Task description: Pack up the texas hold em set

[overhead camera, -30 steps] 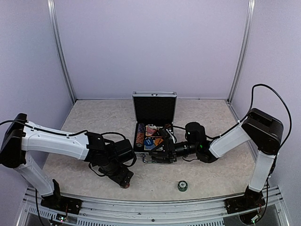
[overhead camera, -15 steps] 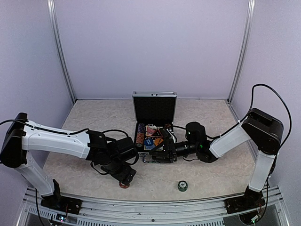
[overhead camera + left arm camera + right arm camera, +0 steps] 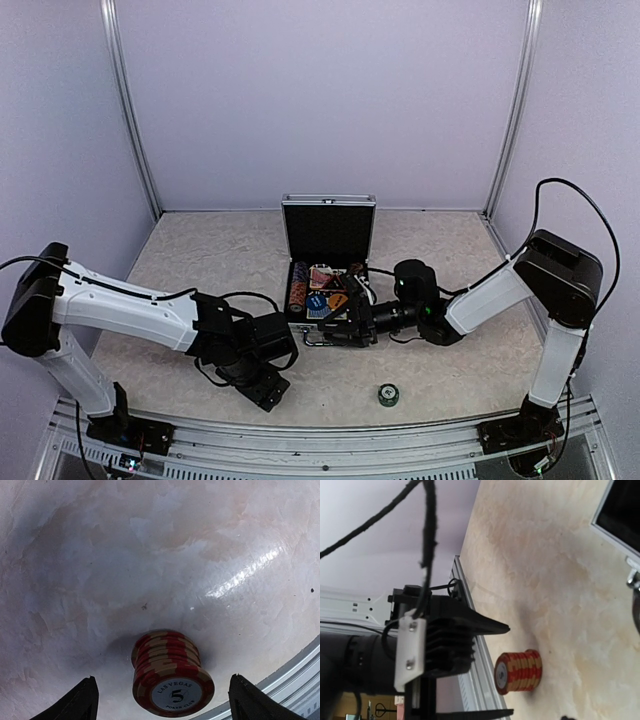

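Observation:
The silver case of the texas hold em set stands open at the table's middle, with chips, cards and discs inside. A red chip stack stands on the table near the front rail. My left gripper hangs open just above it, one finger on each side and neither touching. The right wrist view shows the same stack between those fingers. My right gripper rests at the case's front edge; its jaws are hidden.
A green chip stack sits alone near the front edge, right of centre. The metal front rail runs close in front of the red stack. A corner of the case shows in the right wrist view.
My left gripper has moved toward the front rail and now covers the red chip stack in the top view. The right arm has not moved.

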